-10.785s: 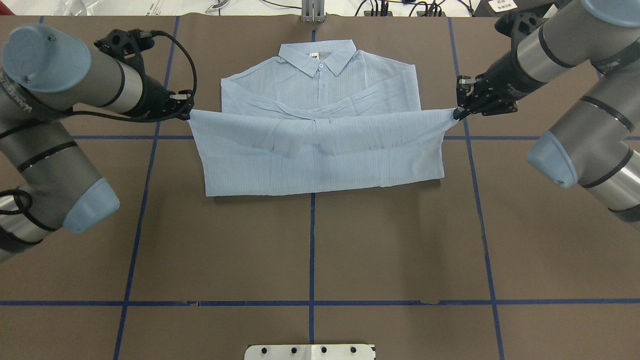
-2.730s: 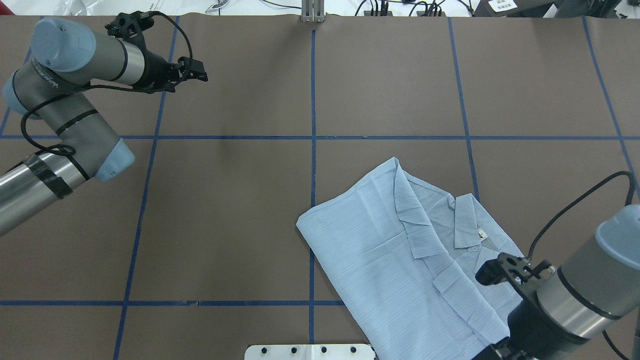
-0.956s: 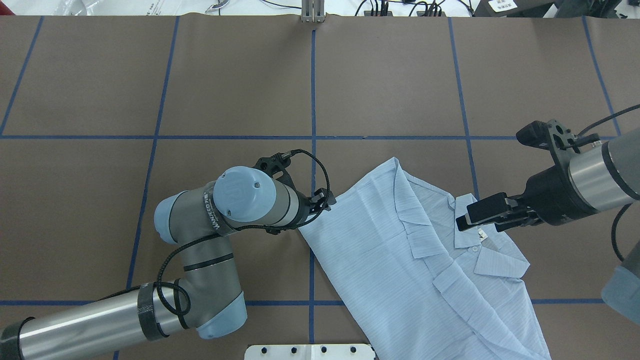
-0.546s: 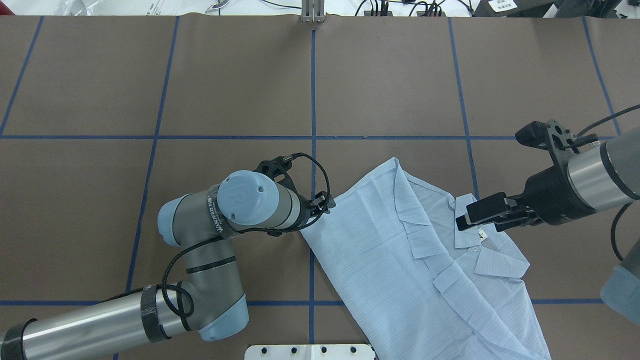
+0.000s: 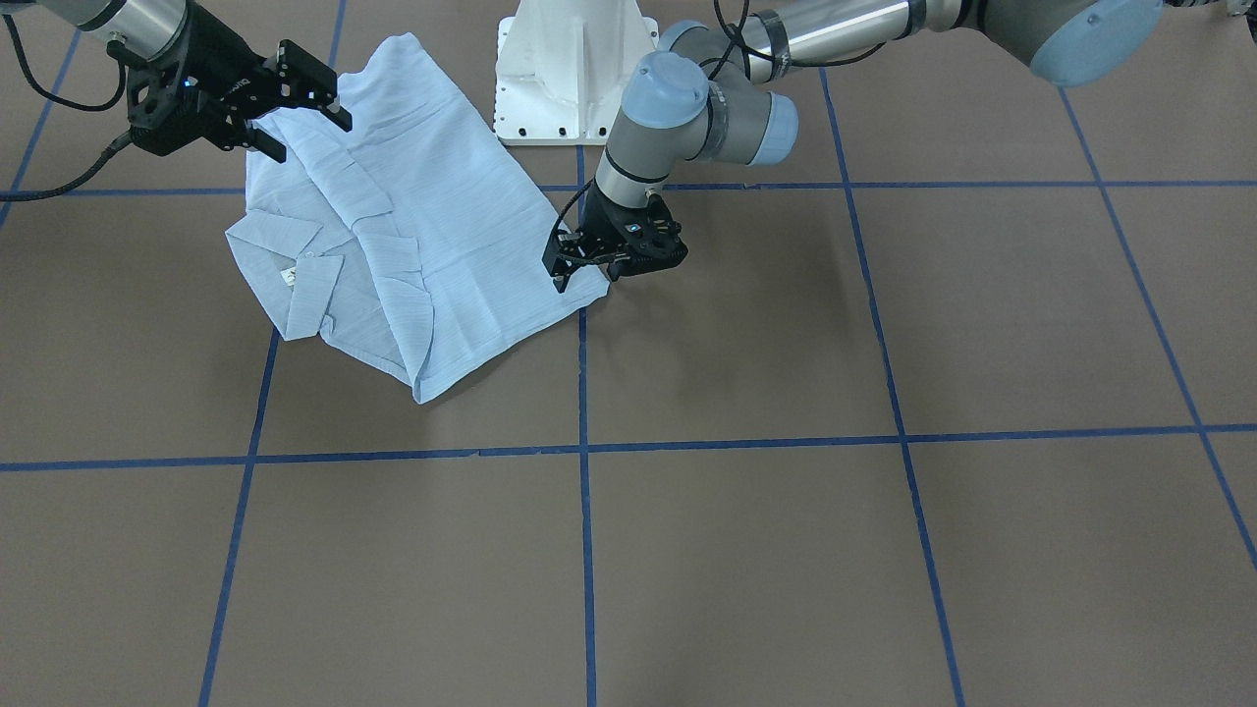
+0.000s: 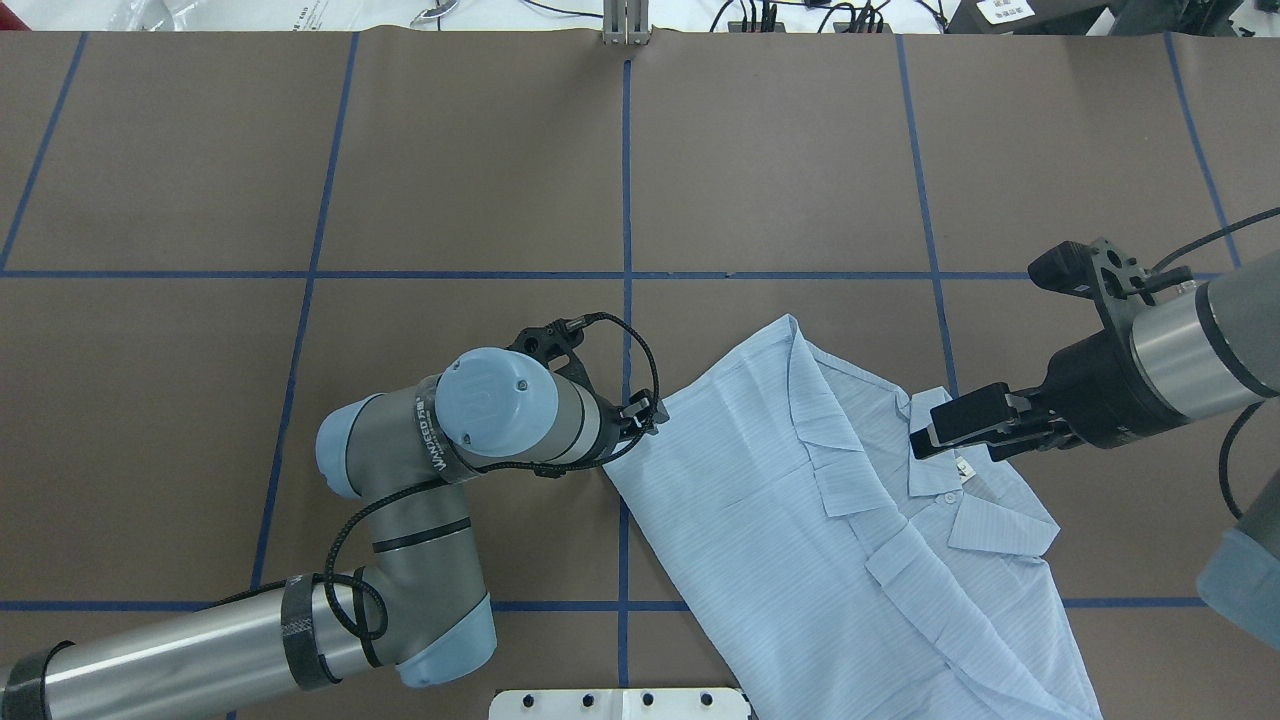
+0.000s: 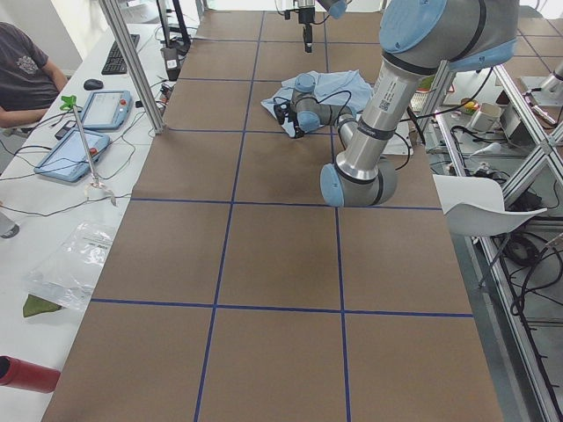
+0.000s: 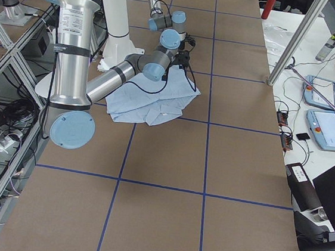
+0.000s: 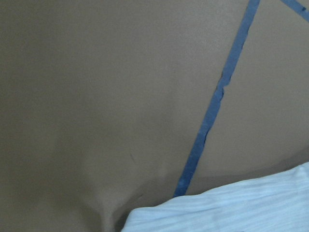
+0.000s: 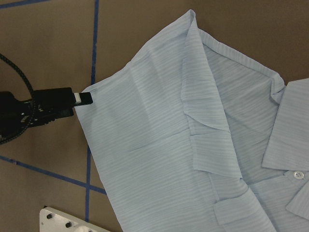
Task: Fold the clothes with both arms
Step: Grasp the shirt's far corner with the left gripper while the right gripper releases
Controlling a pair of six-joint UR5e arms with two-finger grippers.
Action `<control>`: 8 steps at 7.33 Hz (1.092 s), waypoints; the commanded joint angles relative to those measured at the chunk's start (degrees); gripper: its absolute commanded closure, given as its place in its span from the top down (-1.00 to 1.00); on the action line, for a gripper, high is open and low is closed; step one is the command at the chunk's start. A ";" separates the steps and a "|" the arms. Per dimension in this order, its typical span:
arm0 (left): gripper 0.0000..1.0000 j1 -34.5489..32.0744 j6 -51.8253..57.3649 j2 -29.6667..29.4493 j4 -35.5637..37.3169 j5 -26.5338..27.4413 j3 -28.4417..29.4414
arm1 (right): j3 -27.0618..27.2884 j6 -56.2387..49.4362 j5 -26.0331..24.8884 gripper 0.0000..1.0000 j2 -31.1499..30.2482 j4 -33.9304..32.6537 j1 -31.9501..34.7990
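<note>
Squaring the skewed shirt (image 6: 800,520), lying on the table (image 6: 450,180) toward the robot's right side, likely needs the left gripper (image 6: 650,415), its grip impossible to tell, pinching every layer at the corner while the right gripper (image 6: 922,440), spread wide, descends by the collar (image 6: 1000,522)

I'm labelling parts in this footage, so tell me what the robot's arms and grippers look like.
The left arm and right arm are silver-grey tubes with pale blue joint caps. The left one carries white lettering, a black band and a black braided cable. The left gripper and right gripper are black, the right's fingers blocky.
</note>
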 commanded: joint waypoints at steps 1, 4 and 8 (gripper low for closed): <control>0.33 0.26 0.17 0.05 -0.01 -0.07 0.01 | -0.57 0.00 -0.01 1.00 0.70 0.00 0.00; -0.75 0.17 0.00 -0.04 0.07 -0.07 -0.52 | -0.58 0.00 -0.01 1.00 0.61 0.00 0.35; -1.00 -3.93 0.87 0.40 0.78 -0.07 -2.11 | -0.92 0.00 -0.01 1.00 0.61 0.00 1.49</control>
